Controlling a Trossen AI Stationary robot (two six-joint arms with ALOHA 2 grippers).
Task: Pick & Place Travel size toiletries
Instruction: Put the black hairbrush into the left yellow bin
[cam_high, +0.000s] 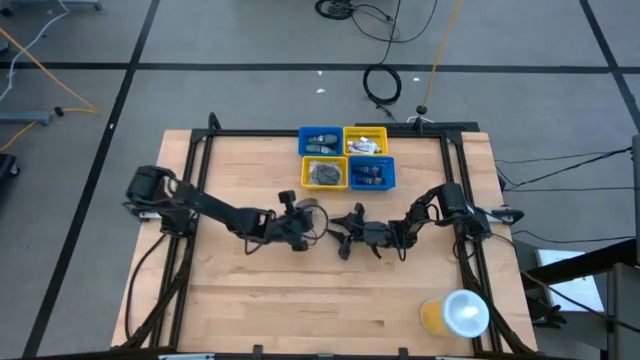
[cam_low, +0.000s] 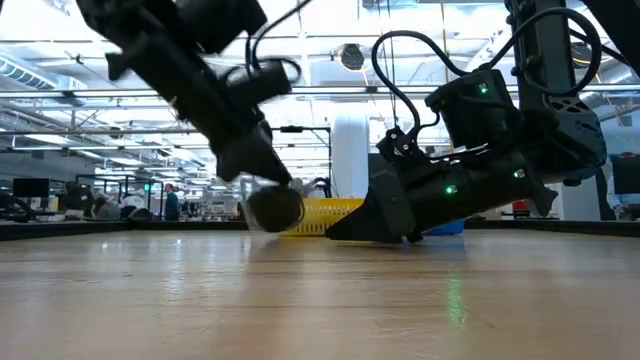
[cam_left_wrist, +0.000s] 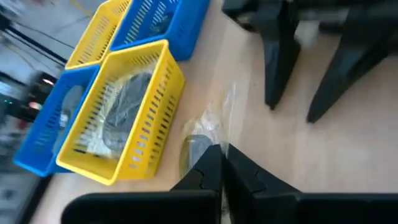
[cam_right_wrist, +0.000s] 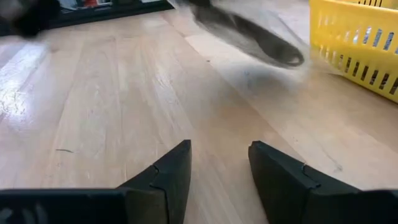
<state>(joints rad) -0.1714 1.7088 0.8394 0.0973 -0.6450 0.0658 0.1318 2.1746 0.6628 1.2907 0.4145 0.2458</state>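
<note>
My left gripper (cam_high: 305, 222) is shut on a dark grey round wrapped disc (cam_low: 272, 208), which also shows in the left wrist view (cam_left_wrist: 195, 153) with its clear wrapper. It is just above the table, near the front of the bins. My right gripper (cam_high: 343, 238) is open and empty, low over the table just right of the left gripper; its fingers (cam_right_wrist: 166, 174) stand apart, pointing toward the disc (cam_right_wrist: 261, 40). The four square bins (cam_high: 346, 156) hold other toiletries: dark pieces in the near yellow bin (cam_left_wrist: 118, 118) and dark blue tubes in the near blue bin (cam_high: 372, 174). My left gripper pinches the wrapped disc between its two fingers (cam_left_wrist: 211, 168), at the disc's edge where the clear wrapper (cam_left_wrist: 217, 121) sticks out. The fingers slant down from the table's left. The disc hangs at the fingertips (cam_low: 262, 185), lifted just clear of the table.
Two blue and two yellow bins stand in a square at the table's far middle. A big yellow cup with a white lid (cam_high: 455, 314) stands at the near right corner. Bare wooden tabletop (cam_high: 300, 300) lies in front of the grippers.
</note>
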